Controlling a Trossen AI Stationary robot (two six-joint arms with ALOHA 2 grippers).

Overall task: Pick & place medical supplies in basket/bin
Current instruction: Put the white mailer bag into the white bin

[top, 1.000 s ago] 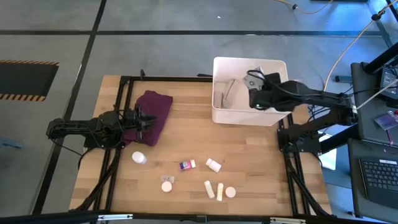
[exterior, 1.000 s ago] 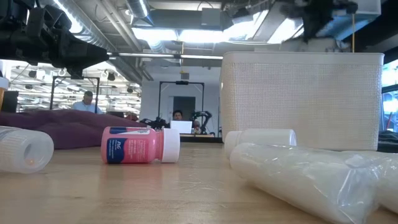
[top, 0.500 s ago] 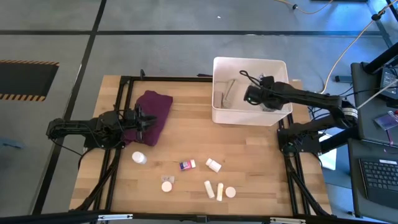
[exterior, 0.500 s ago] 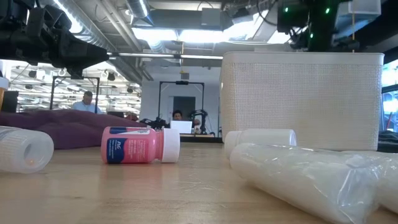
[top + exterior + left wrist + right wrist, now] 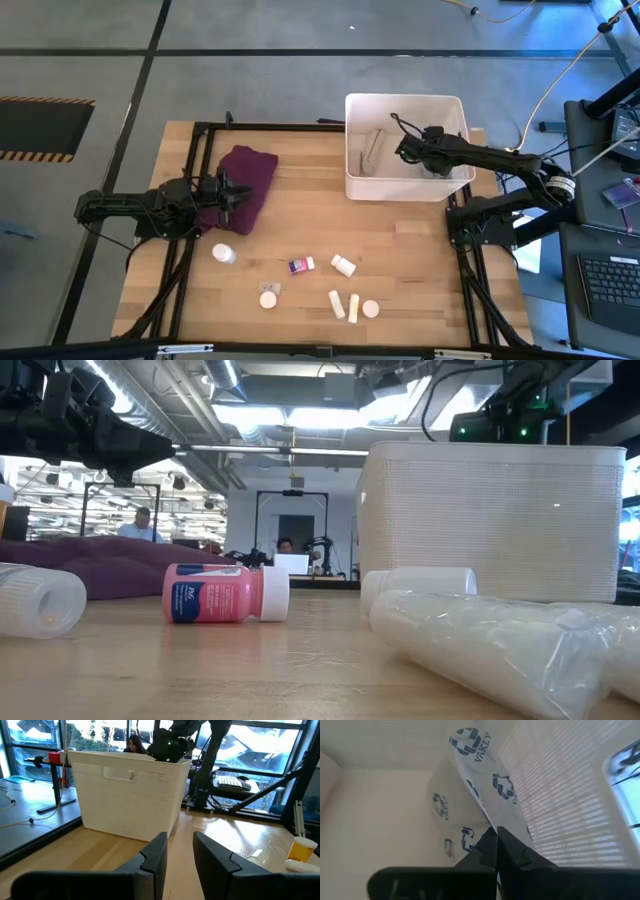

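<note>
The white bin (image 5: 404,186) stands at the table's far right; it also shows in the low view (image 5: 490,520) and the left wrist view (image 5: 130,795). A grey patterned pouch (image 5: 372,150) (image 5: 475,785) is in its right, near part. My right gripper (image 5: 402,150) (image 5: 495,845) reaches down inside the bin, shut, its tips at the pouch. Small supplies lie on the near part of the table: a pink-labelled bottle (image 5: 301,265) (image 5: 225,593), white bottles (image 5: 343,265) (image 5: 223,254), tubes (image 5: 344,304) and round containers (image 5: 268,298) (image 5: 371,309). My left gripper (image 5: 228,192) (image 5: 180,850) waits open over the purple cloth. My right gripper is shut with its fingertips (image 5: 490,837) on the pouch's lower part (image 5: 470,840), coming from above and from the table's right. It has some of the pouch between the fingers.
A purple folded cloth (image 5: 245,180) lies at the table's far left under my left arm. Bare wood lies between the bin and the items in the near row. A black frame edges the table. People sit in the room behind the table (image 5: 140,520).
My right gripper has gone down from above the bin's rim into the bin and a little toward the near edge, staying shut. The bin has slid slightly toward the table's right edge. The pouch has gone down with my right gripper into the bin's right part.
</note>
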